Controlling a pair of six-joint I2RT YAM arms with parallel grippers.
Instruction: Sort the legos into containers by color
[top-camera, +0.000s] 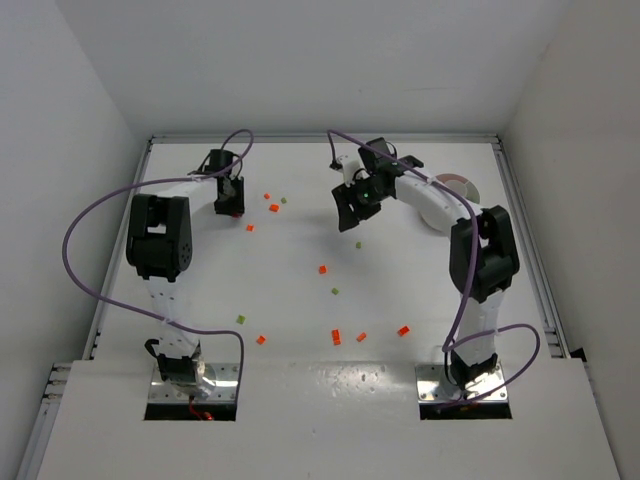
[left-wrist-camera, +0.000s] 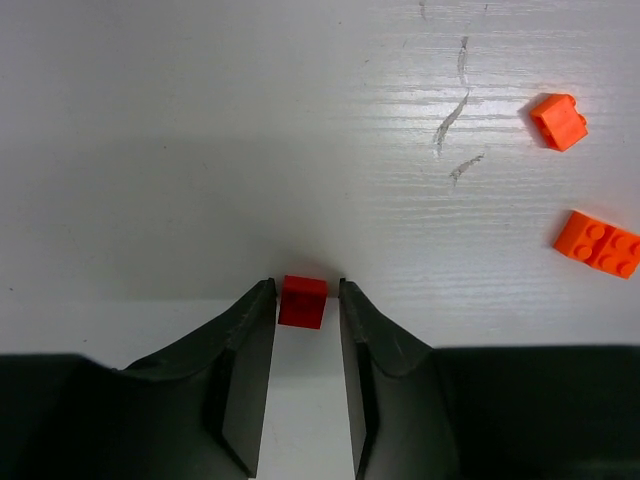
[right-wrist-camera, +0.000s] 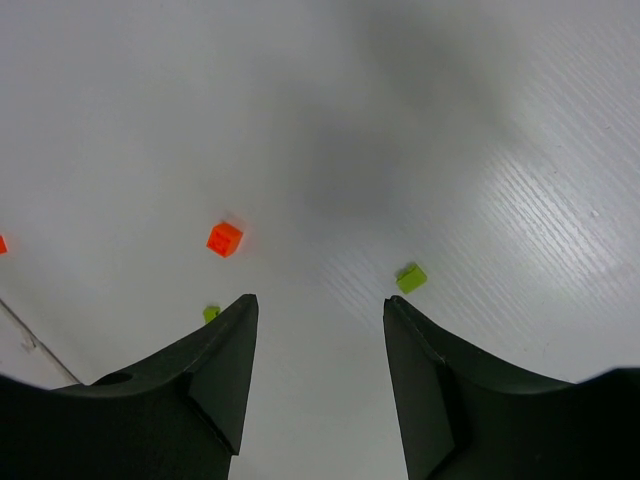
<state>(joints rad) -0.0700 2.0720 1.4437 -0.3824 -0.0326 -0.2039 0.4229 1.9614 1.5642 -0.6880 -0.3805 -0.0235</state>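
— Status on the left?
— Red lego (left-wrist-camera: 303, 302) sits between my narrowed left fingers (left-wrist-camera: 245, 350), across the tabletop (top-camera: 300, 300) from the dish (top-camera: 465, 183); pinch unconfirmed. I'd close squarely, then lift. Right fingers (right-wrist-camera: 220, 370) gape, empty.

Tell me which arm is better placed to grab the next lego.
Left. The left gripper has a red lego between its fingers on the table. The right gripper hangs open with nothing between its fingers; the nearest green lego lies off to one side.
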